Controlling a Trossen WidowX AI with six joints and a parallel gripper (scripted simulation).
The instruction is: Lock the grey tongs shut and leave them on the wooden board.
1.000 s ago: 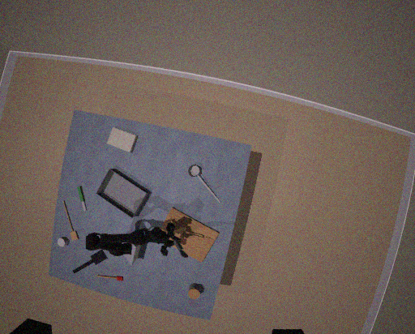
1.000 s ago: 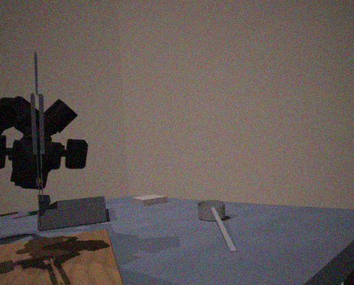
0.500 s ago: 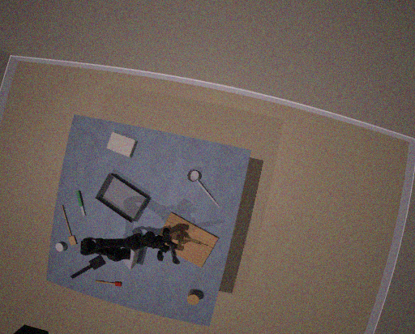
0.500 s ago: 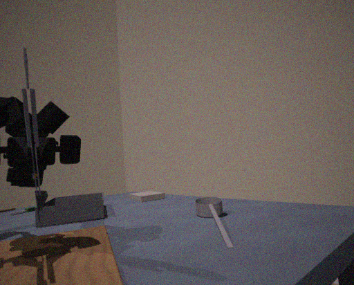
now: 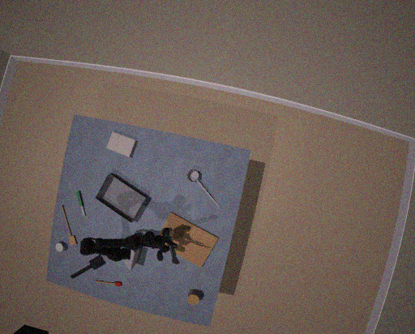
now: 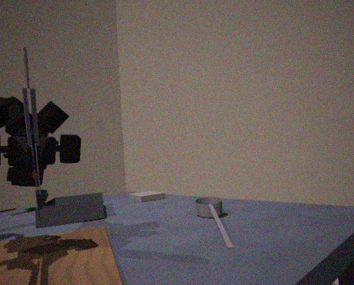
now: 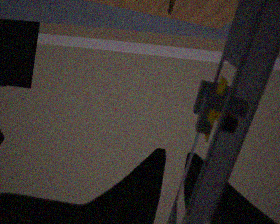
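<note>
The grey tongs are held in the air, nearly upright in the exterior view, their two arms close together with a narrow gap. A small yellow part shows near their lower end. The frames do not show clearly whether they are locked. My gripper is shut on the tongs, pointing out roughly level. The wooden board lies below and in front of it, with the shadow of arm and tongs on it. The roasting tin stands apart, without tongs.
A round grey pan with a long handle lies beyond the board. A white block stands at the far side. A green-handled knife, a black turner, a red-headed brush and a tan cylinder lie around.
</note>
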